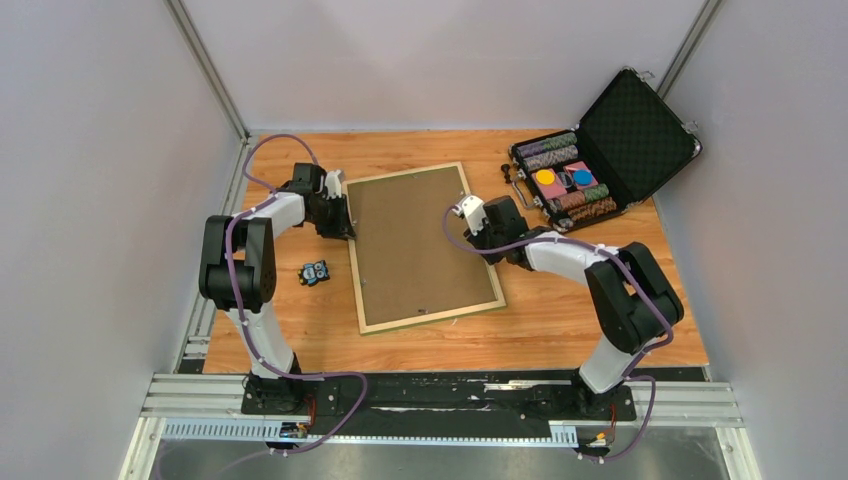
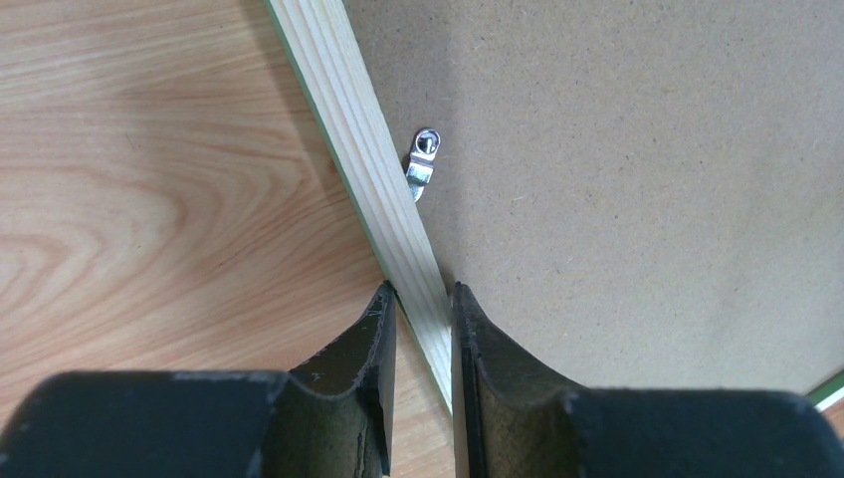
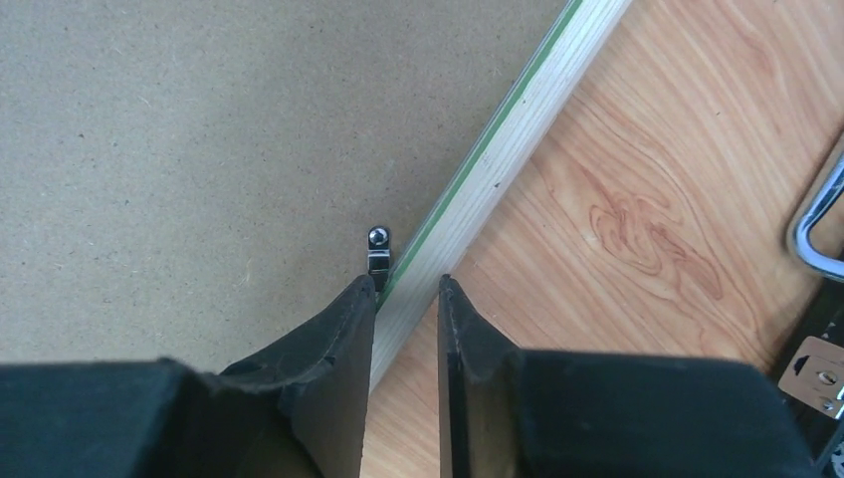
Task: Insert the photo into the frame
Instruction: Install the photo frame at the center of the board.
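The frame (image 1: 430,318) lies back-up on the wooden table, pale rails around a plain brown backing board (image 1: 420,245). The photo is hidden; no print shows in any view. My left gripper (image 1: 345,225) is at the frame's left rail. In the left wrist view its jaws (image 2: 423,291) are closed across the pale rail (image 2: 358,129), next to a metal turn clip (image 2: 424,159). My right gripper (image 1: 468,225) is at the right rail. In the right wrist view its jaws (image 3: 408,282) are closed across the green-edged rail (image 3: 498,159), next to a small clip (image 3: 378,249).
An open black case of poker chips (image 1: 600,150) stands at the back right, its metal handle (image 3: 811,219) close to my right gripper. A small black and blue object (image 1: 314,272) lies left of the frame. Grey walls enclose the table.
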Robot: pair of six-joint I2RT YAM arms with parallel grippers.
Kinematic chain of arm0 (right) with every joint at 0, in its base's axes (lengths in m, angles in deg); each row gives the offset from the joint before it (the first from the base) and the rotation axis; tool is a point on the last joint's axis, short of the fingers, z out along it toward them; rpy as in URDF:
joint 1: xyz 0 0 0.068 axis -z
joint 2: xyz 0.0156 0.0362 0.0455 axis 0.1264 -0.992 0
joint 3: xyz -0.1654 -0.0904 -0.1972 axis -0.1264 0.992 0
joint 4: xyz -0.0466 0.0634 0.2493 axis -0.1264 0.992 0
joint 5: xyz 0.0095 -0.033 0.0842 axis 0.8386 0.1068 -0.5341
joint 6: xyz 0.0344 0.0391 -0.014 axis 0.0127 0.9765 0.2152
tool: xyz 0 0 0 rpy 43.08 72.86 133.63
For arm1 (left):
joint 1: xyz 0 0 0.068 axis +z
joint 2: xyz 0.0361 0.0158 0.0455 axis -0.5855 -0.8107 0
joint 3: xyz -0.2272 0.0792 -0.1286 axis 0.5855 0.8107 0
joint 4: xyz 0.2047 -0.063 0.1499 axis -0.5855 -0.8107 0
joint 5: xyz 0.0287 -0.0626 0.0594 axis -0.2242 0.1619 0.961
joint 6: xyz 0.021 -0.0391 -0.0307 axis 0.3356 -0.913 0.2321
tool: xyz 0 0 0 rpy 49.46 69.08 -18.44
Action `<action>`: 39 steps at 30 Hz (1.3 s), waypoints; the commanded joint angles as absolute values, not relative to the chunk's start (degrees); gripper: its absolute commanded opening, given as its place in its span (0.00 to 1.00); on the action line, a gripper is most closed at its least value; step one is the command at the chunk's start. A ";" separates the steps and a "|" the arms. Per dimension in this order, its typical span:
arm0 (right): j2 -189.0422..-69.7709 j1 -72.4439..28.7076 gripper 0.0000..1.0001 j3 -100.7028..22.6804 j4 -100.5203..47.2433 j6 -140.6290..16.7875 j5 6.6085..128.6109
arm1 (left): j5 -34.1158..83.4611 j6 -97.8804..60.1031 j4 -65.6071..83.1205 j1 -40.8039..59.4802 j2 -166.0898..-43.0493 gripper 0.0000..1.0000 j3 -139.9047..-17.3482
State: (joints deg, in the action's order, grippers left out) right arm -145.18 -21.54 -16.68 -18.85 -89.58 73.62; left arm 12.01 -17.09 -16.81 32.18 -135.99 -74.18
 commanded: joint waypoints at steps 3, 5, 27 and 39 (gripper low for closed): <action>-143.31 -21.04 0.27 -15.75 -23.31 -92.26 79.97 | 11.71 -13.88 -17.96 32.76 -135.67 0.00 -75.72; -143.32 -20.16 0.38 -18.29 -20.46 -88.69 77.83 | 11.57 -13.94 -17.89 32.76 -135.56 0.00 -75.64; -147.28 -15.59 0.41 -25.79 -8.58 -77.24 62.32 | 11.32 -14.03 -17.78 32.76 -135.56 0.00 -75.37; -149.41 -16.19 0.36 -24.15 -8.68 -77.83 63.25 | 11.29 -14.08 -17.78 32.71 -136.09 0.00 -75.54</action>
